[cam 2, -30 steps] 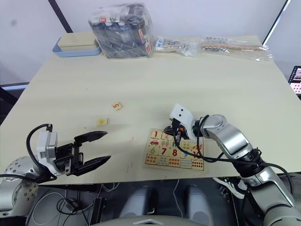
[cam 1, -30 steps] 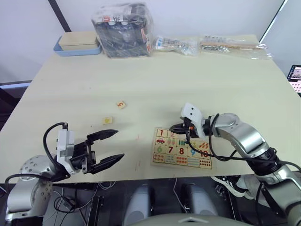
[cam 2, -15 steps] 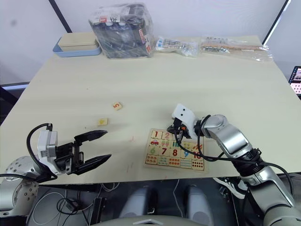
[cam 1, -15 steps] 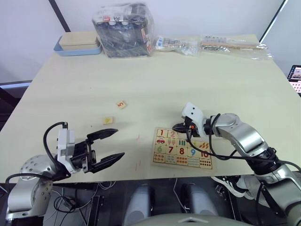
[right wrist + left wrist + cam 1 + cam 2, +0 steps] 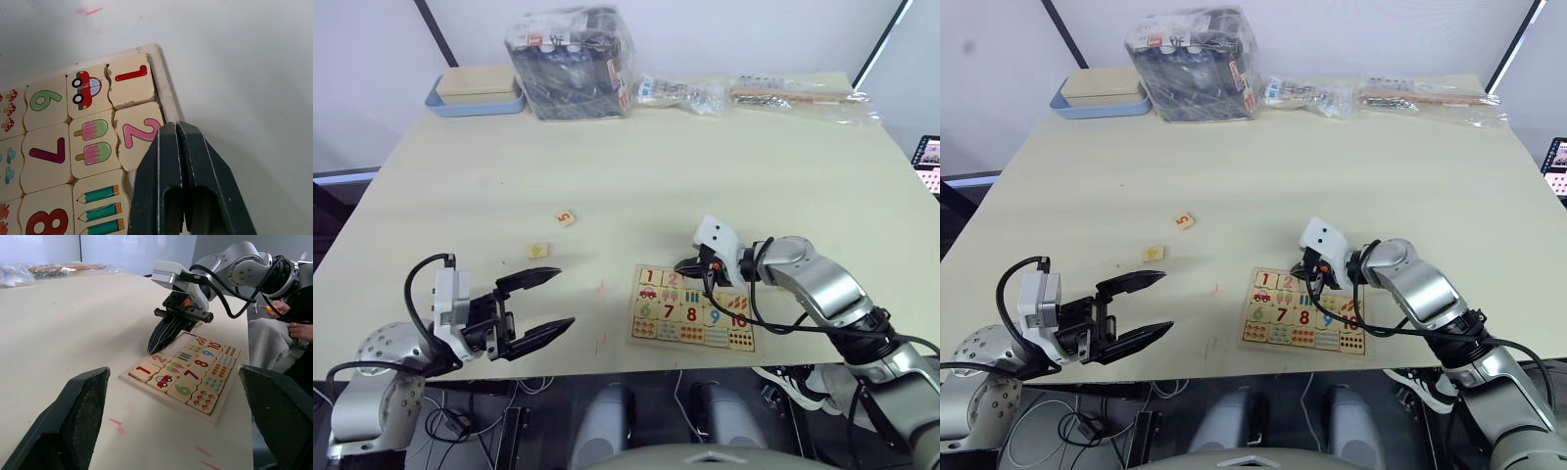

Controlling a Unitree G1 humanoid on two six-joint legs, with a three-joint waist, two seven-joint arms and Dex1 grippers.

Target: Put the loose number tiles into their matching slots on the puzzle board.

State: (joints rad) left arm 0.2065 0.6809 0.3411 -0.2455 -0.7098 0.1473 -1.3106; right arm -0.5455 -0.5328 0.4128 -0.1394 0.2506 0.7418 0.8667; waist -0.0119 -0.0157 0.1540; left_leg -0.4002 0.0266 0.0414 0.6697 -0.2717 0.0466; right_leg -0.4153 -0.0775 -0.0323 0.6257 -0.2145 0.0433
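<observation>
Puzzle board (image 5: 691,308) under closed right hand (image 5: 686,266)

The pale-wood puzzle board (image 5: 161,93) carries a red 1, pink 2, green 6 and red car.

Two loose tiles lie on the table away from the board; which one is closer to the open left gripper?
The yellow-marked tile, closer to the left gripper. The other tile, marked with a red 5, lies farther back on the table.
</observation>
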